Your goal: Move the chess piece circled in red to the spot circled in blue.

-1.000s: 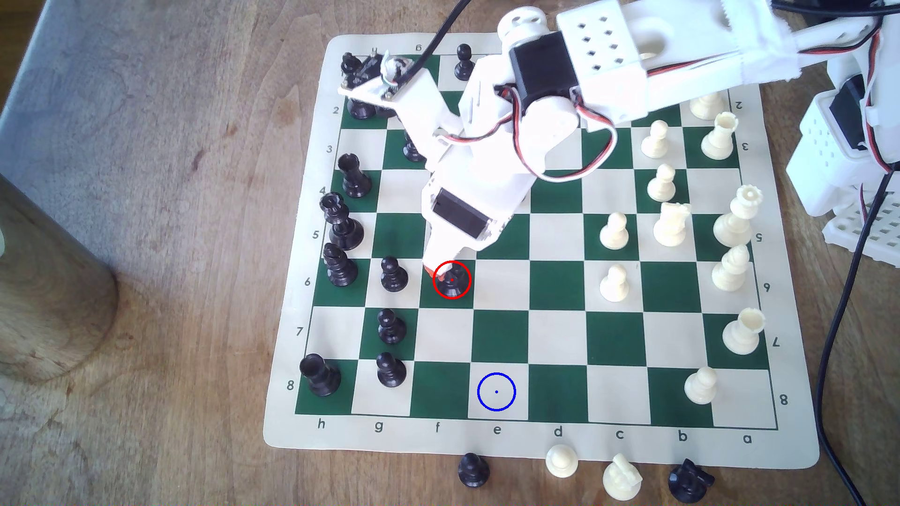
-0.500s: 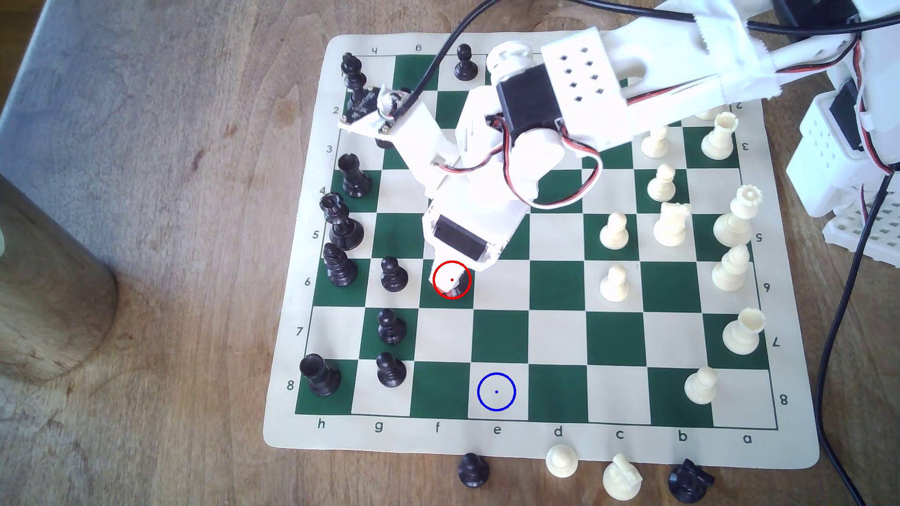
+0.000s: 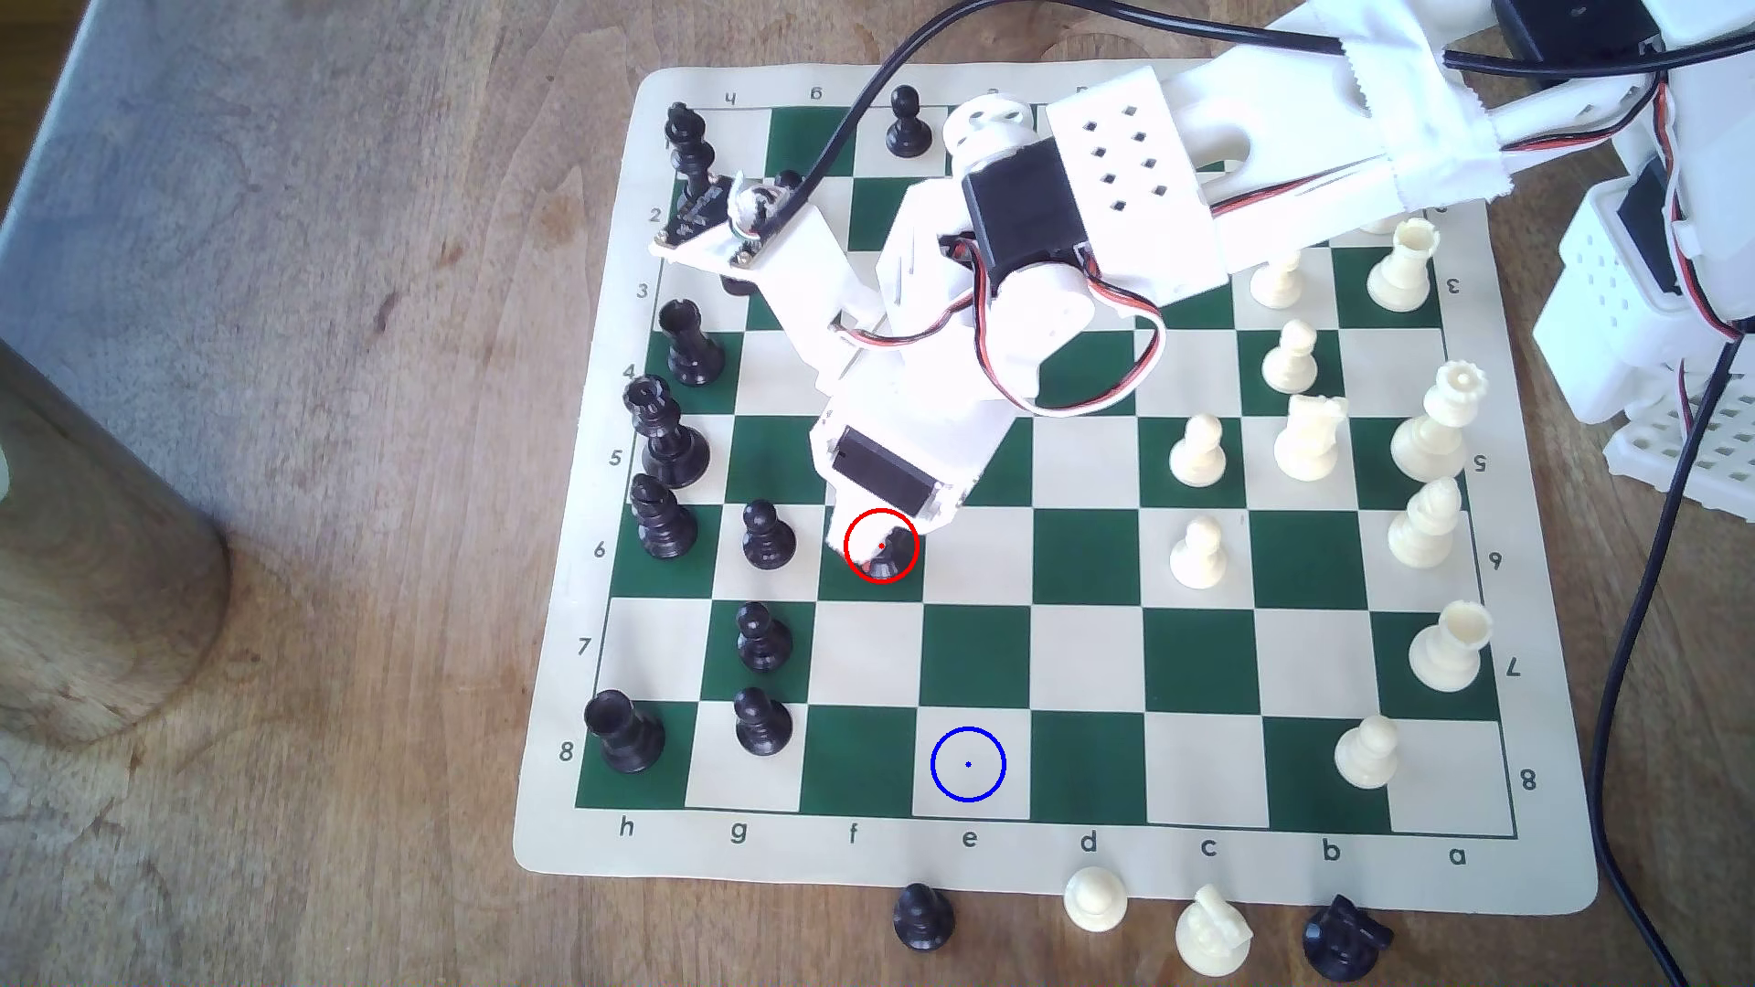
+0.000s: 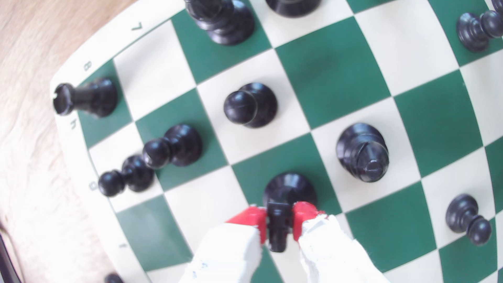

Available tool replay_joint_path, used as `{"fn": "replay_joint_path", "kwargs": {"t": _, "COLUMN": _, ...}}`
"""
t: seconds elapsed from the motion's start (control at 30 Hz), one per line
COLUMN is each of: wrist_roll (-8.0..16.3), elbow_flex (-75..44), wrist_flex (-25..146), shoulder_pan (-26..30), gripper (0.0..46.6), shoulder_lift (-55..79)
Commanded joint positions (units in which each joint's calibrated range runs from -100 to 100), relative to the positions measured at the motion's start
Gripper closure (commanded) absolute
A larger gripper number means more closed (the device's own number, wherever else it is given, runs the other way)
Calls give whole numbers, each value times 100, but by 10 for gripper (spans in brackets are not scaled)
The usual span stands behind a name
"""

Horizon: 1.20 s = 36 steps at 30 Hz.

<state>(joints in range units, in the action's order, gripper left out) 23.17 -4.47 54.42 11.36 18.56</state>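
The chess piece circled in red, a black knight [image 3: 889,568], stands on a green square in row 6, its top covered by the white gripper [image 3: 876,549]. In the wrist view the gripper [image 4: 280,219] is shut on the knight's head, one red pad [image 4: 253,220] pressed on each side, and the knight's round base [image 4: 290,187] rests on the green square. The spot circled in blue [image 3: 968,764] is a bare cream square in row 8, two rows nearer the board's front edge and one column toward the exterior view's right.
Black pawns [image 3: 767,536] [image 3: 763,638] [image 3: 763,723] stand just to the exterior view's left of the knight, with a bishop [image 3: 663,520] and rook [image 3: 622,731] further out. White pieces fill the right side. Captured pieces [image 3: 1094,900] lie off the front edge.
The arm has come down. The gripper now covers the knight's top, which stood beside the fingertip a second ago.
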Motion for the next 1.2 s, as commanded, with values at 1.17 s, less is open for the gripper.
{"fn": "replay_joint_path", "kwargs": {"t": 1.17, "wrist_roll": 63, "elbow_flex": 166, "wrist_flex": 864, "shoulder_pan": 1129, "gripper": 465, "shoulder_lift": -2620}}
